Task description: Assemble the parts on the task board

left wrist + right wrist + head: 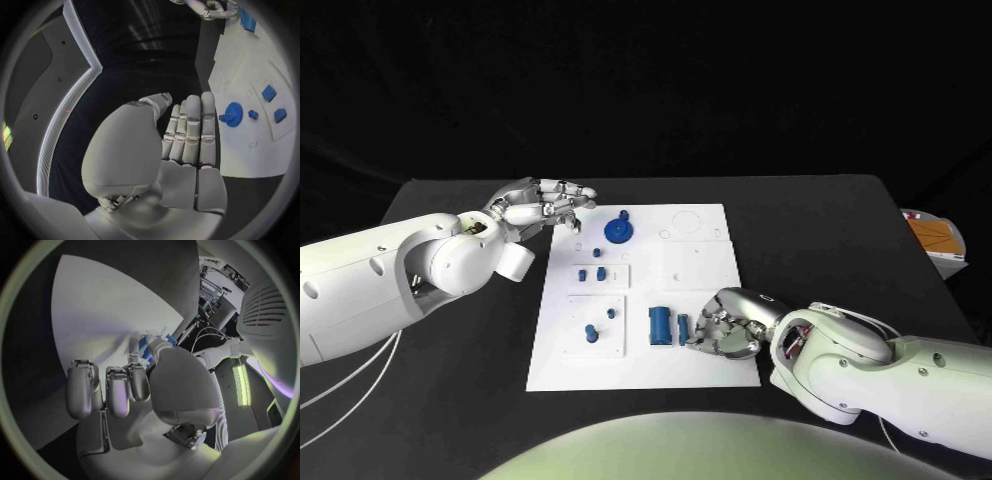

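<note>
The right robot hand pinches a blue part at the board's near edge; the left robot hand, fingers together and holding nothing, hovers beside its far corner above the counter.

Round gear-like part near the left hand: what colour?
Blue; the round part shows best in the left wrist view.

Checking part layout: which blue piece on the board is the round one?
The round blue part at the far end of the task board, nearest the left hand. It is a disc; the other blue pieces are small blocks or cylinders.
</note>
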### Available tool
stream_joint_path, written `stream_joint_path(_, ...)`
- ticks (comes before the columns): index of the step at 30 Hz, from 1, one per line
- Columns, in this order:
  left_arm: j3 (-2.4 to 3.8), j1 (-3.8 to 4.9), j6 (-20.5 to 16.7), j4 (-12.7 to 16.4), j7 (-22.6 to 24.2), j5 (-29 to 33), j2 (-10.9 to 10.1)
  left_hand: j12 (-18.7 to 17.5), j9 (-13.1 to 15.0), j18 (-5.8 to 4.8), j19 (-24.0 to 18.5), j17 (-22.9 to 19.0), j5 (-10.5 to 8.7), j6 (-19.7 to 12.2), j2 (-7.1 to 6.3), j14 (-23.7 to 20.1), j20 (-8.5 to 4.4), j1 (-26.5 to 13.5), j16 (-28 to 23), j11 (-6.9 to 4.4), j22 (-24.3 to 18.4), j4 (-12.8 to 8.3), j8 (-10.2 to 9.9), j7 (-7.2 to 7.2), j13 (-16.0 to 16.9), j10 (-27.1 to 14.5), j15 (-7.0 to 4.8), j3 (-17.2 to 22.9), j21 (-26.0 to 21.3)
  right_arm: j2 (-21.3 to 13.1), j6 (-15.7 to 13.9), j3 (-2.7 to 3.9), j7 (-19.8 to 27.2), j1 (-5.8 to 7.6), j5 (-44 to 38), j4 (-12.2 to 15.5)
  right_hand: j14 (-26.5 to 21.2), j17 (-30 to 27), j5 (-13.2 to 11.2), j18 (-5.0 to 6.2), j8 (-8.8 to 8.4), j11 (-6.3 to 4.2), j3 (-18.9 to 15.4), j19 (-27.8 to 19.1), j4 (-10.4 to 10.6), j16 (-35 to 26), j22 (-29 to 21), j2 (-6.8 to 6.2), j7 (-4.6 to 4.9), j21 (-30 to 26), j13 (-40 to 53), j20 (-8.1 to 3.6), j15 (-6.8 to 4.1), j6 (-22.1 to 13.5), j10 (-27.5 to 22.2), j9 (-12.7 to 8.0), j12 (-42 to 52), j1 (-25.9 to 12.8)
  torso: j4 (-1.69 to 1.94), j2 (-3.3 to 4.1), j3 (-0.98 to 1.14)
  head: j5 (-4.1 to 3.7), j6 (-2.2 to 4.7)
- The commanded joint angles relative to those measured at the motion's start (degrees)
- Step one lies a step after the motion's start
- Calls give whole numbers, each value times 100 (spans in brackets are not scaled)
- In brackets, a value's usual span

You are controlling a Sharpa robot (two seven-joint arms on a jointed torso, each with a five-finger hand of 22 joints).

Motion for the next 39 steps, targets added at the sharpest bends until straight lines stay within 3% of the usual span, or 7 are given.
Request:
stream_joint_path(1, 2, 1, 89, 9, 19, 8, 4, 35, -7, 30, 26, -8, 31, -35, -4, -27, 2, -55, -25, 0, -9, 21, -33, 11, -4, -59, 10, 21, -37, 9, -18, 0, -15, -3, -17, -10, 503, 1014, 40, -35, 42, -20, -38, 228, 28, 39, 1203, 84, -20, 33, 954, -40, -28, 28, 286, -9, 17, -33, 1, 1, 4, -4, 1)
stream_joint_path(8, 2, 1, 89, 14, 15, 3, 1, 35, -7, 30, 26, -8, 31, -35, -4, -27, 2, -55, -25, 0, -9, 21, -33, 11, -4, -59, 10, 21, -37, 28, -87, 1, -35, -2, -15, -38, 504, 1016, 119, -36, 50, -21, -122, 231, 33, 39, 1204, 182, -21, 36, 962, -40, -29, 33, 292, -16, 31, -157, 1, 4, 5, -5, 1)
stream_joint_path(15, 2, 1, 102, 20, 10, -7, 5, 52, -5, 32, 25, -10, 34, -40, 2, -31, 8, -61, -20, 0, -12, 17, -27, 10, -2, -69, 11, 30, -43, 93, -5, 2, -87, -1, -8, -122, 503, 1014, 144, -34, 51, -25, -138, 229, 13, 39, 1202, 189, -29, 28, 962, -41, -31, 29, 292, -17, 31, -141, 4, 5, 6, -3, 1)
stream_joint_path(22, 2, 1, 112, 20, 5, -26, 4, 55, -5, 33, 25, -10, 34, -40, 2, -32, 8, -58, -19, -1, -12, 13, -26, 9, -2, -70, 10, 33, -43, 110, 98, 2, -77, 2, 26, -162, 501, 1001, 146, -30, 63, -42, -172, 221, -79, 34, 1197, 98, -46, 3, 961, -52, -46, 1, 288, -21, 24, 225, 0, -4, 1, 4, 1)
stream_joint_path(27, 2, 1, 117, 17, 2, -32, 5, 55, -5, 33, 25, -10, 34, -40, 2, -32, 8, -58, -19, -1, -12, 13, -26, 9, -2, -70, 10, 33, -43, 117, 109, 2, -9, 3, 136, -151, 500, 1000, 153, -28, 67, -26, -302, 216, -7, 33, 1192, -30, -26, -15, 956, -48, -36, -1, 283, -30, 11, 202, -1, -6, 1, 1, 1)
stream_joint_path(39, 1, 0, 114, 7, 11, -35, 14, 60, -4, 34, 25, -10, 35, -41, 0, -33, 8, -50, -19, -2, -12, 3, -25, 8, -1, -72, 9, 37, -43, 4, -342, 13, 437, 25, 512, -91, 491, 952, 158, -11, 52, -4, -517, 191, 25, 17, 1170, 22, -1, -107, 904, -34, -18, -35, 248, -58, -94, -26, -11, -16, -6, -1, 1)
